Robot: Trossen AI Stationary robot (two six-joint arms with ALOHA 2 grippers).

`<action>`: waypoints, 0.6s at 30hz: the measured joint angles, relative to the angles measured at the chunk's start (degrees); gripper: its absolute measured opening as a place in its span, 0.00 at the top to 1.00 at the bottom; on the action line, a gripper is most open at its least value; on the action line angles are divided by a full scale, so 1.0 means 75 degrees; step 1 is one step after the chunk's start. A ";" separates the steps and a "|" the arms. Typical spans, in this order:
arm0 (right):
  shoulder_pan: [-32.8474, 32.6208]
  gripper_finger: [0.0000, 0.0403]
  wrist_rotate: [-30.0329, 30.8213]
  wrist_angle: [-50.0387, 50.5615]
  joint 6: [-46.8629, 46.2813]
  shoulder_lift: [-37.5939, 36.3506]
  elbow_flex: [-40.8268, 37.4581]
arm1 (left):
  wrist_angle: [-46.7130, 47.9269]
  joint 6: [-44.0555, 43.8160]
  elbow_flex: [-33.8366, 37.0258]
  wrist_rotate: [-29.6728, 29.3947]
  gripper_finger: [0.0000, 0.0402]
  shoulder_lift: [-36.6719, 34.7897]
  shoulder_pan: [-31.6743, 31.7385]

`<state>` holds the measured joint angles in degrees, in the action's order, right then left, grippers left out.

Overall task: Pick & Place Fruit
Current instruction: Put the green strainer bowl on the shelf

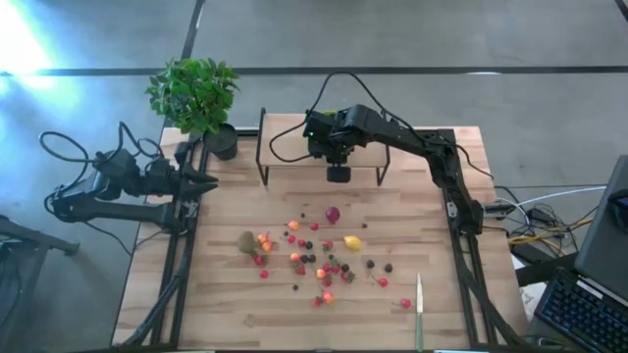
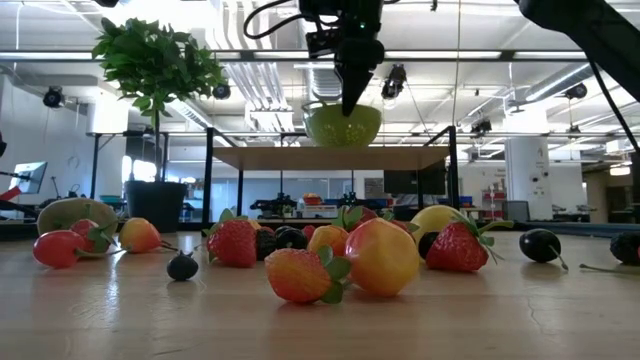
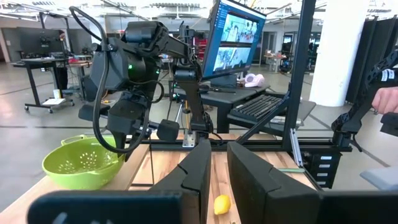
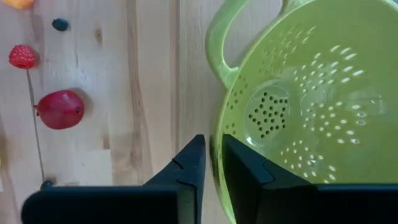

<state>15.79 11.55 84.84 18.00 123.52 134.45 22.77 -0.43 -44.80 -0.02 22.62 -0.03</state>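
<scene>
The wooden table [image 1: 235, 304] fills the middle of the scene, with a low shelf [image 2: 330, 157] along its far edge. Over that shelf the right arm reaches in, and the right gripper [image 4: 212, 163] hangs above the green colander [image 4: 311, 93], its fingers a narrow slit apart straddling the colander's rim, so whether it is gripping I cannot tell. The left gripper [image 3: 219, 180] waits off the table's left edge, fingers slightly apart, holding nothing. A potted plant [image 1: 196, 96] stands at the far left corner. Down on the boards the fruit [image 1: 319, 257] lies scattered across the middle: a brown kiwi [image 1: 246, 241] to the left, a yellow lemon [image 1: 352, 242], strawberries, dark berries. A knife [image 1: 420, 306] lies near the right front.
</scene>
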 joint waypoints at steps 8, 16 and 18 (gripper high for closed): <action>-0.0017 0.75 0.0003 -0.0077 0.0008 -0.0020 0.0073 | 0.0001 0.0000 0.0000 0.0001 0.84 0.0000 -0.0003; -0.0087 0.64 0.0005 -0.0281 0.0028 -0.0196 0.0073 | -0.0001 0.0000 0.0001 0.0001 0.84 0.0002 -0.0003; -0.0137 0.62 0.0003 -0.0242 0.0010 -0.0368 0.0073 | -0.0001 0.0000 0.0001 -0.0002 0.84 0.0000 -0.0003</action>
<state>14.76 11.57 83.02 18.08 120.76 135.00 22.77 -0.43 -44.80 -0.03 22.62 -0.05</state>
